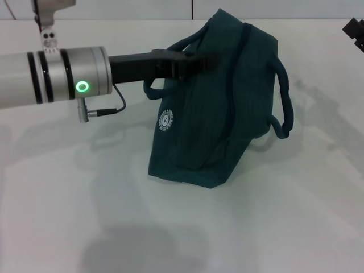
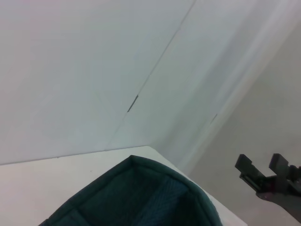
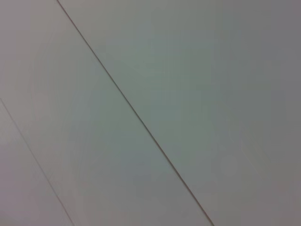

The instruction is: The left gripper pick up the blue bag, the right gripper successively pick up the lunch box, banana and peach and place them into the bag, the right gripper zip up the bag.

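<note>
Head view: the teal blue bag, white logo showing, has the left hand at its top.

The left arm reaches in level from the left edge of the head view, its silver wrist barrel ringed with black bands and showing a lit green ring lamp. A thin black cable loops beneath the wrist. From the barrel a black claw extends rightward, its fingers lying close together at the upper edge of the bag. Whether they pinch fabric cannot be made out. The right claw shows only as a dark piece at the far right edge, held well off; in the left wrist view it appears farther away with two prongs apart.
</note>
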`<state>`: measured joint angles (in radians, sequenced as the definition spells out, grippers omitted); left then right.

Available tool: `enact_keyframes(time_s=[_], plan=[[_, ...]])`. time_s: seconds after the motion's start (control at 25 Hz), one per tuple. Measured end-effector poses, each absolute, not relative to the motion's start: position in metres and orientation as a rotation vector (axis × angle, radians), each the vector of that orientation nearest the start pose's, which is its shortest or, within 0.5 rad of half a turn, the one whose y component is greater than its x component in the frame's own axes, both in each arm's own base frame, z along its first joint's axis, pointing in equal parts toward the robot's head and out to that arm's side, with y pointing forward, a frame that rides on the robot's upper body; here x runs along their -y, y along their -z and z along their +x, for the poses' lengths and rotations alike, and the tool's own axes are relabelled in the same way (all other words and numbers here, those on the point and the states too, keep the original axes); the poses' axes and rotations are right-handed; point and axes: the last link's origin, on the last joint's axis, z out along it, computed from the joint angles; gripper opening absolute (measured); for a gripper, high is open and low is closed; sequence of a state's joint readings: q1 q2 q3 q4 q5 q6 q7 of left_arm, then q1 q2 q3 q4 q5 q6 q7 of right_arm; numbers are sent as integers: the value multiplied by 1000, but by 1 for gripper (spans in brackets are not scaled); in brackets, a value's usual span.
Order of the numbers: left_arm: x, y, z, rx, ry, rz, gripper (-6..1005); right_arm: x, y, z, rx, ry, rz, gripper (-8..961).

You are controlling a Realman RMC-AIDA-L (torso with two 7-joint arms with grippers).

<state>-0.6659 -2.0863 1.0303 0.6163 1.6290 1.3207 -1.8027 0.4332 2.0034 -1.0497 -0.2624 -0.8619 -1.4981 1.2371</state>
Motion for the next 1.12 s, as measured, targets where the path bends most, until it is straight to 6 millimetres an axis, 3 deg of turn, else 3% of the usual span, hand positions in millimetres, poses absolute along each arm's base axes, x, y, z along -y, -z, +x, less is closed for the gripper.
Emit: enact_keyframes(time_s=[0.2, 0.44, 0.64, 0.72, 0.76, 0.92, 1.12], plan=[[-375, 24, -185, 1016, 1035, -2606, 117, -332, -34, 279, -869, -1455, -1961, 587], [-369, 6, -172, 917, 1171, -2633, 327, -329, -35, 272, -808, -1469, -2022, 586], [-358, -18, -162, 743, 1225, -2697, 559, -323, -32, 255, -618, -1443, -2179, 587], [-352, -27, -162, 660, 1220, -2724, 715, -319, -30, 248, -536, -1432, -2253, 588], [-348, -30, -164, 618, 1215, -2735, 793, -317, -28, 244, -489, -1426, -2296, 605], [-331, -45, -180, 484, 1200, -2767, 823, -308, -21, 229, -298, -1393, -2456, 671], [-304, -59, -202, 377, 1235, -2773, 861, -295, -11, 213, -84, -1383, -2611, 872]])
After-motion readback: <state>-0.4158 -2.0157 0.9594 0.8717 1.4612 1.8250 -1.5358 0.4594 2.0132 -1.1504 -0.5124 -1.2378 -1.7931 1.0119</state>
